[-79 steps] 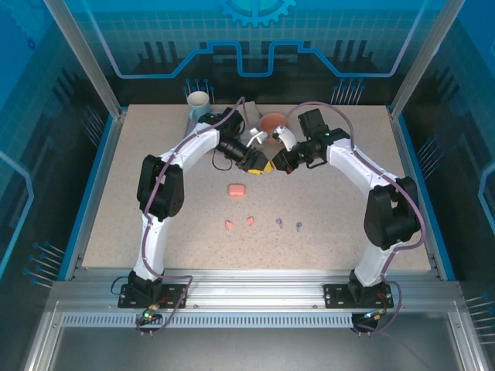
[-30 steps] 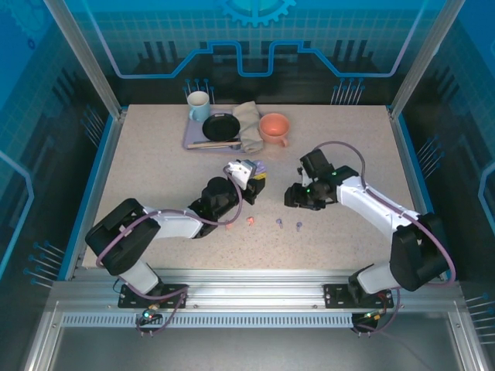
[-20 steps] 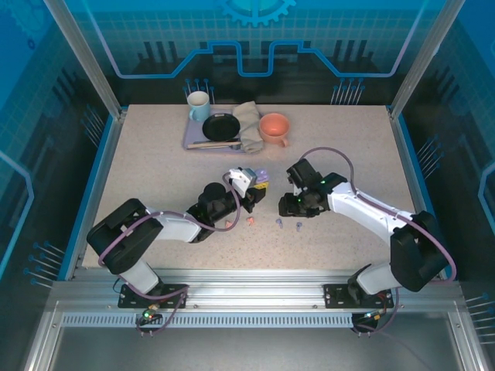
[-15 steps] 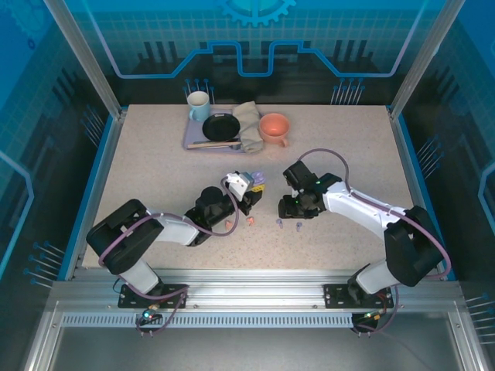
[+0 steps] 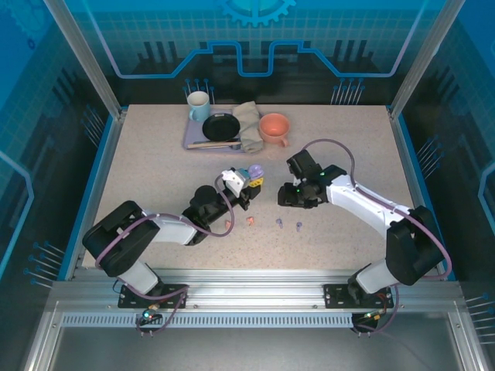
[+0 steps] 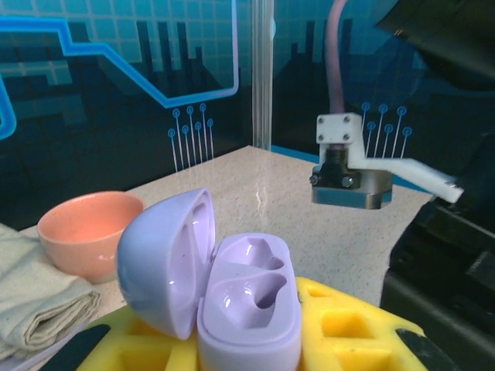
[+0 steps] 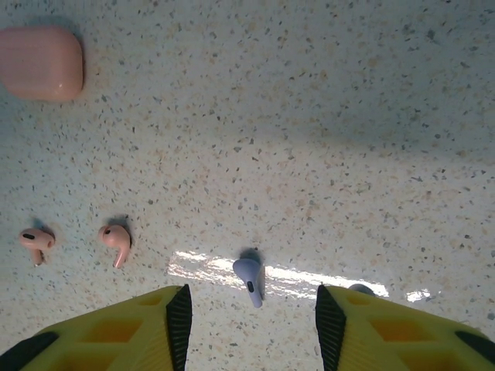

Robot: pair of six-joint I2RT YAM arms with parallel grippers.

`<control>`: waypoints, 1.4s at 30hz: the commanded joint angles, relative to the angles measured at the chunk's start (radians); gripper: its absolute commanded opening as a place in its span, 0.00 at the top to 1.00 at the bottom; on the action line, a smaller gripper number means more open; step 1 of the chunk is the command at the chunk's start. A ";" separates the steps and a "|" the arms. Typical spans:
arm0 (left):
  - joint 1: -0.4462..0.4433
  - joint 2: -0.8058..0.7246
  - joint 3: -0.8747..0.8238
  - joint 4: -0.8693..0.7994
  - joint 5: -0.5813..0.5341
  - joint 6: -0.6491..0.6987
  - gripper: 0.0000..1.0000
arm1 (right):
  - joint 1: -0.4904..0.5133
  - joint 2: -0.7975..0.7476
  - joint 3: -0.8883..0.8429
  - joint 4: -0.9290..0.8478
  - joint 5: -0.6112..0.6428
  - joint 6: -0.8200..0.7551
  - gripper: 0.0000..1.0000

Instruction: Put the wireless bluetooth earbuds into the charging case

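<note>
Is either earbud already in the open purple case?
No, both wells of the open purple case are empty.

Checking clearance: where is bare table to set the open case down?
Bare: the far-right corner, between the coral bowl and the table's right edge; the left strip between the tray and the left arm. Crowded: the centre, around the lilac case and the earbuds.

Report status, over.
Left end effector shut on open lilac case, sockets empty. Right end effector open above lilac bud. Pink buds on table.
</note>
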 commanded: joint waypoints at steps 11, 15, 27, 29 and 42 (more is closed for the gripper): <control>0.073 -0.035 0.040 0.067 0.311 -0.111 1.00 | 0.024 0.052 -0.023 -0.067 -0.025 -0.065 0.56; 0.075 -0.083 0.045 -0.004 0.334 -0.082 1.00 | 0.075 0.099 -0.028 -0.061 -0.001 -0.107 0.58; 0.076 -0.135 0.047 -0.059 0.345 -0.067 1.00 | 0.144 0.250 0.019 -0.054 0.050 -0.138 0.62; 0.075 -0.139 0.048 -0.065 0.344 -0.063 1.00 | 0.149 0.263 0.023 -0.049 0.050 -0.138 0.62; 0.075 -0.144 0.044 -0.073 0.346 -0.064 1.00 | 0.163 0.321 0.046 -0.019 0.048 -0.116 0.64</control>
